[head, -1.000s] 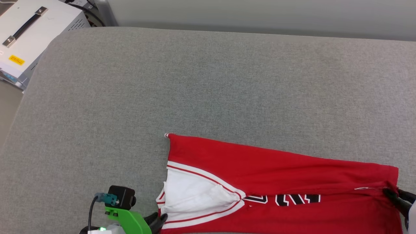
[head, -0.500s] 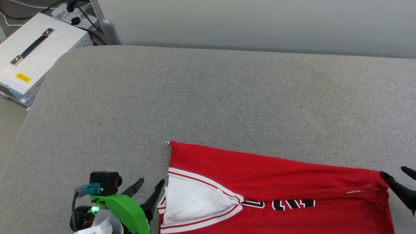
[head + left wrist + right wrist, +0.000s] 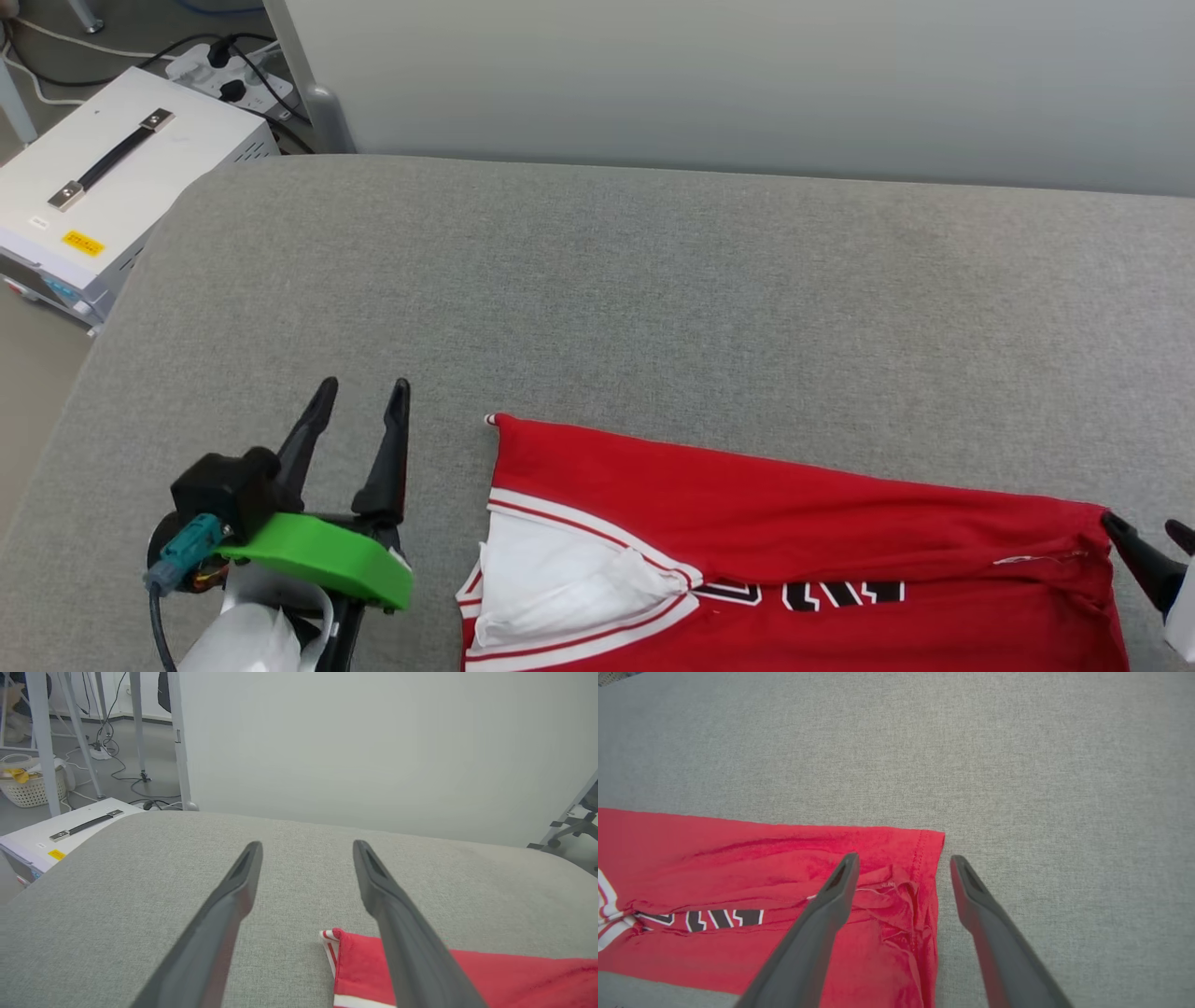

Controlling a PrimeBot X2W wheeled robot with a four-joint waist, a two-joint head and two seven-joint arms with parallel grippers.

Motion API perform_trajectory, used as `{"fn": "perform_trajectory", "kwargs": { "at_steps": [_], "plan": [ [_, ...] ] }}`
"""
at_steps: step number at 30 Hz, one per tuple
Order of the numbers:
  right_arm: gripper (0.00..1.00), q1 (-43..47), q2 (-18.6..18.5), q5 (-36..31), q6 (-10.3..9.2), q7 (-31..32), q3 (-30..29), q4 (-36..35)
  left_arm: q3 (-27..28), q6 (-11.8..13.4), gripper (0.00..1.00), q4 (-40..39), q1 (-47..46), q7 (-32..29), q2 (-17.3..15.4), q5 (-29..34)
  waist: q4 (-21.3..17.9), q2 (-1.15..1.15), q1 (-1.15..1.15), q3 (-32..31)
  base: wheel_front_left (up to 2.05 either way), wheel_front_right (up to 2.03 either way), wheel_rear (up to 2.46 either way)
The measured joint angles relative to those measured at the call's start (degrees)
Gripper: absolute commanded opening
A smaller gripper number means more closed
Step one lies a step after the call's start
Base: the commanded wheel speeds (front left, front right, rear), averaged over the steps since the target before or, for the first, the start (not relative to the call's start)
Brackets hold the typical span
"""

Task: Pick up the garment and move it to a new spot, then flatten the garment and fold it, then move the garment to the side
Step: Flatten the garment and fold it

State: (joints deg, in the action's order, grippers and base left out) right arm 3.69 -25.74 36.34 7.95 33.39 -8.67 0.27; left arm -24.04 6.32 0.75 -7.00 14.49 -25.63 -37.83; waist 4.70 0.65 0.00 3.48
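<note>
- The garment [image 3: 794, 523] lies on a grey padded surface [image 3: 653, 280], in the lower right of the head view. It is folded into a long red band that runs off the bottom edge.
- At the band's left end a white panel [image 3: 551, 579] with red-and-white striped trim shows. Beside it, black white-outlined lettering [image 3: 822, 593] peeks from a fold, too hidden to read.
- The left gripper [image 3: 365, 385] is in the lower left of the head view. Its two dark fingers are spread and hold nothing, and it sits left of the garment without touching it.
- A bright green bracket [image 3: 317, 555] sits on that wrist.
- In the left wrist view the garment's striped corner sits low between the parted fingers, and the right-hand finger crosses in front of the red cloth.
- The right gripper [image 3: 1144, 525] is at the right edge of the head view, by the garment's hemmed end.
- In the right wrist view its fingers are apart and grasp nothing. One is over the wrinkled hem corner, the other over bare grey fabric just past the edge. I cannot tell whether either tip touches.
- A white box [image 3: 103, 196] with a black handle and a yellow sticker stands in the upper left, off the surface.
- A power strip [image 3: 233, 70] with cables lies behind it, and a pale wall [image 3: 747, 84] runs along the top.
</note>
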Motion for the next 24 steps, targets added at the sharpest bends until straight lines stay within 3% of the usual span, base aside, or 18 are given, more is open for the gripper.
{"fn": "perform_trajectory", "kwargs": {
  "at_steps": [6,10,17,20,24],
  "plan": [
    [1.0,0.3,8.59,-7.35,0.0,3.75,-6.45,0.36,7.71,-2.11,1.0,-2.15,-0.01,0.18,4.77,3.35,0.4,0.0,0.0,1.34,0.0,0.0,0.0],
    [1.0,0.23,11.93,-10.46,0.0,4.53,-8.76,1.98,10.31,-4.35,1.0,-2.08,0.03,0.18,6.45,5.79,0.56,0.0,0.0,2.74,0.0,0.0,0.0],
    [1.0,-1.02,14.07,-12.05,0.0,4.67,-9.99,6.53,13.71,-8.0,1.0,-0.3,0.05,0.18,9.25,8.83,0.82,0.0,0.0,5.72,0.0,0.0,0.0],
    [1.0,-1.5,13.72,-10.61,-0.52,4.58,-6.71,8.9,15.05,-10.13,1.0,2.35,0.02,0.18,10.5,11.25,0.97,0.0,0.0,6.83,0.0,0.0,0.0],
    [1.0,-1.82,13.32,-9.71,-0.53,4.1,-5.3,10.18,15.23,-11.14,1.0,3.09,-0.01,0.18,11.71,11.68,0.96,0.0,0.0,6.88,0.0,0.0,0.0]
  ]
}}
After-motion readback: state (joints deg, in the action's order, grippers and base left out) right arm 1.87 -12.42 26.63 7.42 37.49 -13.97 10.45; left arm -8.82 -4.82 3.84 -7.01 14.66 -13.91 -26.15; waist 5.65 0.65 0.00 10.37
